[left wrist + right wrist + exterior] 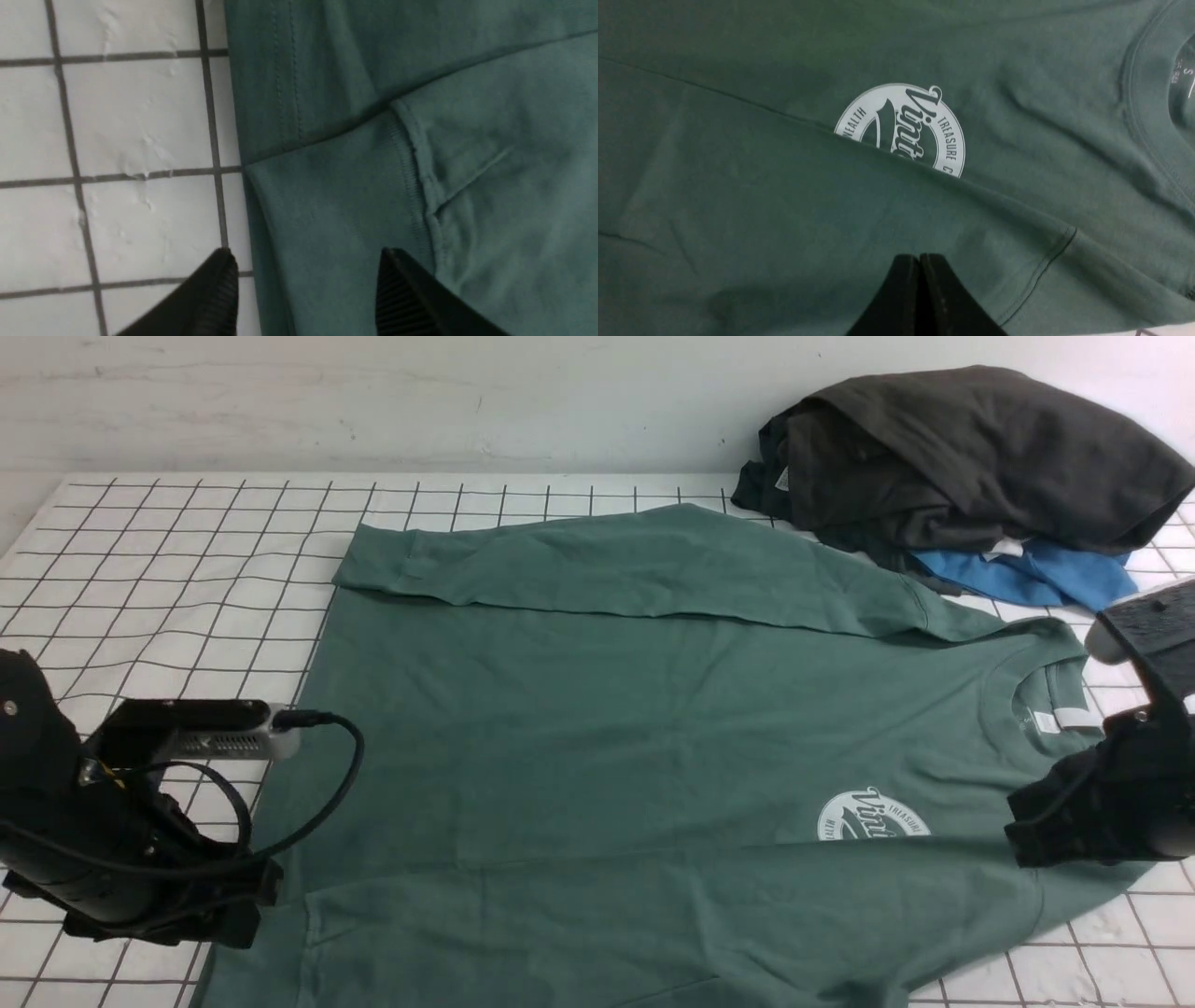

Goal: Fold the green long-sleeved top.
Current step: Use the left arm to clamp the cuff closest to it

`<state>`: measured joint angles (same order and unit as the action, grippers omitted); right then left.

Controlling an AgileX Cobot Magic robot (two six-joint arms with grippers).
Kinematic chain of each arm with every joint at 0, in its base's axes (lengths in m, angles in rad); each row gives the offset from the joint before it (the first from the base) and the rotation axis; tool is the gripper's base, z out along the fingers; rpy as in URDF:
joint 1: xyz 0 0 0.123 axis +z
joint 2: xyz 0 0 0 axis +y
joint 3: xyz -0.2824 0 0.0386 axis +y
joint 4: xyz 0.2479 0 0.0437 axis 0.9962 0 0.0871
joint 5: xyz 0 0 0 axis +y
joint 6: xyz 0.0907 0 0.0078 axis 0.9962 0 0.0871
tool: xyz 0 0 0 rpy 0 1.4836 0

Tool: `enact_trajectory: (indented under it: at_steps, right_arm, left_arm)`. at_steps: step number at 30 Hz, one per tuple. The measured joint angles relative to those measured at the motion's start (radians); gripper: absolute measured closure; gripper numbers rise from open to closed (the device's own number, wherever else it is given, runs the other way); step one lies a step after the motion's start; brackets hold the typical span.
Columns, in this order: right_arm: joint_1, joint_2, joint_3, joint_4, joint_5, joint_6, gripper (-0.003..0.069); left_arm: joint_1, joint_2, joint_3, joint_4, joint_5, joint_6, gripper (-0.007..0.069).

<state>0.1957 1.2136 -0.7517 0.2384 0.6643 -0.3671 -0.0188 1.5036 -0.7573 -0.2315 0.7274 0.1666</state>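
The green long-sleeved top [597, 709] lies flat on the gridded table, neck to the right. Its far sleeve [607, 565] is folded across the body. The near sleeve [653, 905] is folded over the lower part and covers half of the white logo [873, 817]. In the left wrist view my left gripper [306, 254] stands open over the ribbed cuff [327, 210] at the top's left edge, with nothing pinched. My right gripper [920, 256] is shut with nothing in it, high over the sleeve near the shoulder seam, below the logo [906, 126].
A dark charcoal garment [962, 457] is heaped at the back right on a bright blue one [1036, 574]. The white gridded table [168, 551] shows bare to the left of the top. My left arm [121, 859] sits at the near left, my right arm [1102, 812] at the near right.
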Motion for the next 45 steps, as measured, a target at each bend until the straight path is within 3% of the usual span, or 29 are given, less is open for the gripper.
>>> enact_trajectory:
  at_steps: [3,9,13,19,23,30,32,36,37,40,45]
  right_arm:
    - [0.000,0.001,0.000,0.009,-0.009,-0.003,0.0669]
    - [0.000,0.002,0.000,0.037,-0.012,-0.003,0.0669]
    - [0.000,0.002,0.000,0.040,-0.013,-0.003,0.0669]
    - [0.000,0.002,0.000,0.040,-0.015,-0.006,0.0669]
    - [0.000,0.002,0.000,0.040,-0.015,-0.006,0.0669]
    - [0.000,0.002,0.000,0.040,-0.015,-0.006,0.0669]
    - [0.000,0.002,0.000,0.040,-0.015,-0.006,0.0669]
    - [0.000,0.002,0.000,0.040,-0.016,-0.006,0.0669]
    - [0.000,0.002,0.000,0.040,-0.017,-0.006,0.0669]
    - [0.000,0.002,0.000,0.040,-0.018,-0.006,0.0669]
    - [0.000,0.002,0.000,0.040,-0.018,-0.006,0.0669]
  left_arm:
    - [0.000,0.055,0.000,0.011,-0.040,0.000,0.0305]
    - [0.000,0.103,0.000,0.014,-0.104,0.001,0.0556]
    - [0.000,0.103,-0.008,0.014,-0.098,0.001,0.0623]
    - [-0.001,0.080,-0.081,0.011,0.018,0.001,0.0627]
    - [-0.001,0.076,-0.101,0.011,0.067,0.005,0.0585]
    - [-0.001,0.139,-0.099,0.011,0.082,0.009,0.0302]
    - [-0.001,0.152,-0.099,0.011,0.082,0.012,0.0284]
    - [-0.001,0.200,-0.099,0.011,0.079,0.073,0.0359]
    - [-0.001,0.201,-0.101,0.006,0.080,0.087,0.0441]
    - [-0.002,0.196,-0.116,0.003,0.096,0.087,0.0575]
    - [-0.002,0.139,-0.148,0.004,0.123,0.087,0.0598]
